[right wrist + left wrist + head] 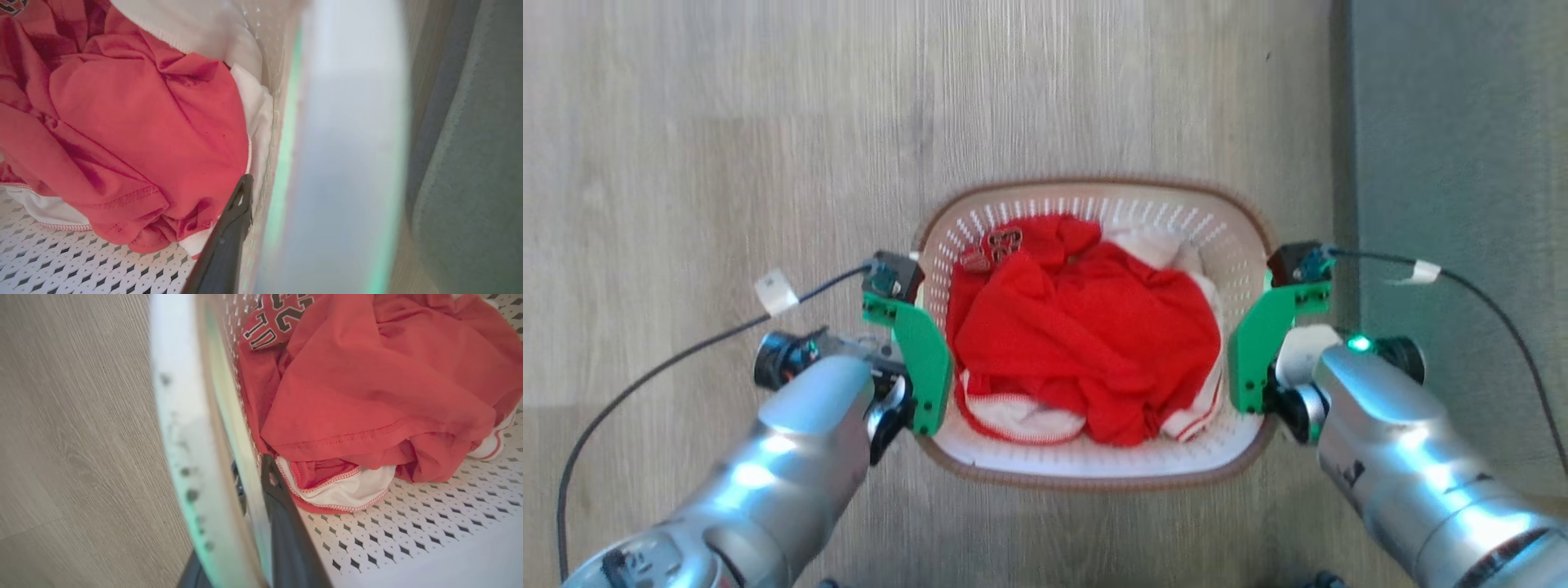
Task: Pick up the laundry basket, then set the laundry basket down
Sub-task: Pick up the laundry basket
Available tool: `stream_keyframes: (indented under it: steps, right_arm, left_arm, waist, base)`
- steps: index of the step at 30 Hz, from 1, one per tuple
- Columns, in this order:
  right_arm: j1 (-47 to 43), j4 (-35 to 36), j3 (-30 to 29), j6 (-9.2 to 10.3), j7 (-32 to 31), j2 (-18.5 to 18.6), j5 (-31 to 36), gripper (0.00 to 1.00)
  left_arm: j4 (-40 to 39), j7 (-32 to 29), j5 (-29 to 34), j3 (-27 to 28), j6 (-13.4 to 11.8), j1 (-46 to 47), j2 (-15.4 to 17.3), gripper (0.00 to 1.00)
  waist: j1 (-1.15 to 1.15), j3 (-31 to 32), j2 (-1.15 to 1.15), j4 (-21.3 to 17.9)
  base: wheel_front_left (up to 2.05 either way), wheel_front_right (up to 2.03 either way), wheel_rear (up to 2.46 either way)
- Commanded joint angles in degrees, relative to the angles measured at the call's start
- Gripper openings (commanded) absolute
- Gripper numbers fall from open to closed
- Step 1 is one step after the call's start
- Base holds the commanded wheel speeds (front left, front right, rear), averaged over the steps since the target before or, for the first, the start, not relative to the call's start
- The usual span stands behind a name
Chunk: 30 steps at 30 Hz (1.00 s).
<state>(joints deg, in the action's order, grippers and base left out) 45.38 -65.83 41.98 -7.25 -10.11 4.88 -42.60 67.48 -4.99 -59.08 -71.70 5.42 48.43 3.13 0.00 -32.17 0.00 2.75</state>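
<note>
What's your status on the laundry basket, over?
Left end effector clamped over left wall, right end effector over right wall. Laundry basket upright, red and white clothes inside. Grey upholstered surface close on right.

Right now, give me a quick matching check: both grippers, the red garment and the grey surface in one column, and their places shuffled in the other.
Things:
1. left gripper
2. right gripper
3. red garment
4. grey fabric surface

Places:
A. heaped inside the laundry basket
B. at the basket's right wall, one finger inside
C. beyond the basket's right side
D. at the basket's left wall, fingers astride it

Pairs: 1-D, 2-B, 3-A, 4-C
</note>
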Motion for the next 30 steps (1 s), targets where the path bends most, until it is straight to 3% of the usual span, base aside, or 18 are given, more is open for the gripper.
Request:
stream_keyframes:
  steps: [1, 15, 30]
  right_arm:
    - [-2.48, 1.74, 2.11, -0.24, -0.27, -1.16, -0.15, 0.00]
    - [-8.35, 2.47, 9.34, -0.24, -0.83, -1.56, -6.20, 0.00]
    - [-13.55, 1.52, 12.73, -0.24, -1.14, -1.95, -11.90, 0.00]
  left_arm:
    - [-2.21, -0.01, -0.17, -0.51, 1.83, -0.84, -0.25, 0.00]
    - [-0.19, 0.18, -2.18, -1.12, 2.05, -9.64, -0.25, 0.00]
    - [-0.71, -1.13, -3.85, -1.36, 2.06, -15.28, -0.25, 0.00]
  waist:
    - [0.00, 4.23, 0.00, -0.39]
    - [0.00, 19.46, 0.00, -1.35]
    - [0.00, 27.71, 0.00, 1.06]
  base:
    - [0.00, 0.00, 0.00]
    - [0.00, 0.00, 0.00]
    - [0.00, 0.00, 0.00]
